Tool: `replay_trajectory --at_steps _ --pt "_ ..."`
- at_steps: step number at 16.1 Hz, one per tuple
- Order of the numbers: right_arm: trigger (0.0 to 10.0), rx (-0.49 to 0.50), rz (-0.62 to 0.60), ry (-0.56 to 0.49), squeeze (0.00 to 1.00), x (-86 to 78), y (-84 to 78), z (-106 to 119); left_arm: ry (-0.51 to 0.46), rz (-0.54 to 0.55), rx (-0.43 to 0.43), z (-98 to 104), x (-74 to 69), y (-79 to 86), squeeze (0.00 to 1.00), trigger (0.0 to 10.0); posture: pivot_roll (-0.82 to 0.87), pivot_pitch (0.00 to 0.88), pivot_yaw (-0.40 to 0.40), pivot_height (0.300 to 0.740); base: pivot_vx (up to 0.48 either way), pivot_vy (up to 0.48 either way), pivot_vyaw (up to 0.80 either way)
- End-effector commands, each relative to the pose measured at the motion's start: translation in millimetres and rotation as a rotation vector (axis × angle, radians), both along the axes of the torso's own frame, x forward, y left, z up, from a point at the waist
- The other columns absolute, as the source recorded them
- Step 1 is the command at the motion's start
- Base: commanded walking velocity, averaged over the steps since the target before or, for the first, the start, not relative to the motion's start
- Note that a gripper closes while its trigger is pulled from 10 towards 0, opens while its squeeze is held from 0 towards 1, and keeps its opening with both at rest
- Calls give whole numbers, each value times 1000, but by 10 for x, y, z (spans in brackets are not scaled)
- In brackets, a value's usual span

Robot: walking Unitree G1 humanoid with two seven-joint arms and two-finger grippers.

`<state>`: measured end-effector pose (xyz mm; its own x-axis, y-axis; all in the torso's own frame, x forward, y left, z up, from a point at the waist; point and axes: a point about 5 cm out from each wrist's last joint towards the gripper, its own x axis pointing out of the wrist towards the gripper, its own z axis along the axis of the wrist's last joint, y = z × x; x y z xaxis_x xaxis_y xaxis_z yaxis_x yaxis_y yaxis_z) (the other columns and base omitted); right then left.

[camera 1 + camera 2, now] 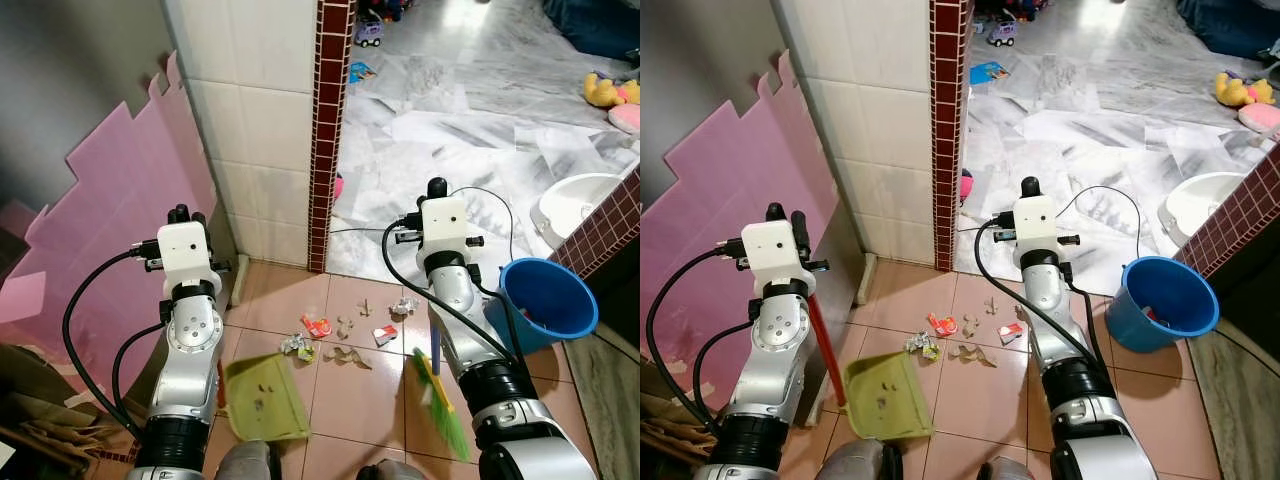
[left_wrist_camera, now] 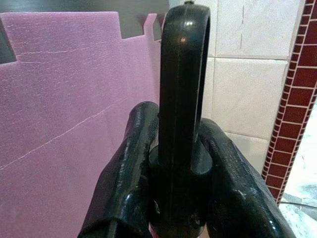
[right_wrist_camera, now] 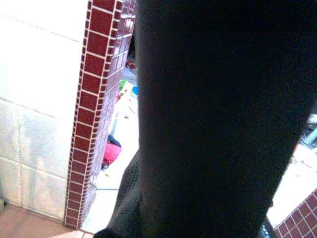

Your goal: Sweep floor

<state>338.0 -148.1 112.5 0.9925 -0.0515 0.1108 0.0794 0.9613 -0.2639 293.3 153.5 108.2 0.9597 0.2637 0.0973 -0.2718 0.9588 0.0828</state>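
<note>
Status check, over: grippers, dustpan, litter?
Left gripper shut on dustpan handle. Dustpan on floor, litter just ahead. Right gripper holds broom.

- Both eye views look down from the head at the pink tiled floor point(image 1: 350, 400), sharing the dark-red brick-tiled pillar point(image 1: 948, 120).
- Left wrist view: very close, facing the pink foam sheet point(image 2: 59, 99).
- Right wrist view: very close, facing the same pillar.

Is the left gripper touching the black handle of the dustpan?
Touching. In the left wrist view, the left gripper has both fingers pressed against the black handle, no gap on either side.
</note>
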Motion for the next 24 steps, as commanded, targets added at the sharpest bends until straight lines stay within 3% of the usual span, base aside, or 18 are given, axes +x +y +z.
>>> replay_trajectory --at_steps 1,7,11,14,24 --pt "10000 -18 -1 -46 0 44 -11 104 -67 15 18 146 27 33 0 10000 128 0 -31 740 0 0 0" --pt "10000 -35 -41 -81 0 52 -162 192 -62 -24 -36 149 62 -125 0 10000 29 0 -11 740 0 0 0" --pt "10000 -46 -67 -88 0 -7 -201 172 -32 -38 -31 104 83 -117 0 10000 8 0 12 740 0 0 0" --pt "10000 -60 -47 -96 0 -28 -158 171 -24 -42 -38 85 107 -99 0 10000 1 0 14 740 0 0 800" --pt "10000 -97 -13 -194 0 5 -79 364 -22 -93 -14 54 113 -159 0 10000 -3 0 20 740 472 0 123"
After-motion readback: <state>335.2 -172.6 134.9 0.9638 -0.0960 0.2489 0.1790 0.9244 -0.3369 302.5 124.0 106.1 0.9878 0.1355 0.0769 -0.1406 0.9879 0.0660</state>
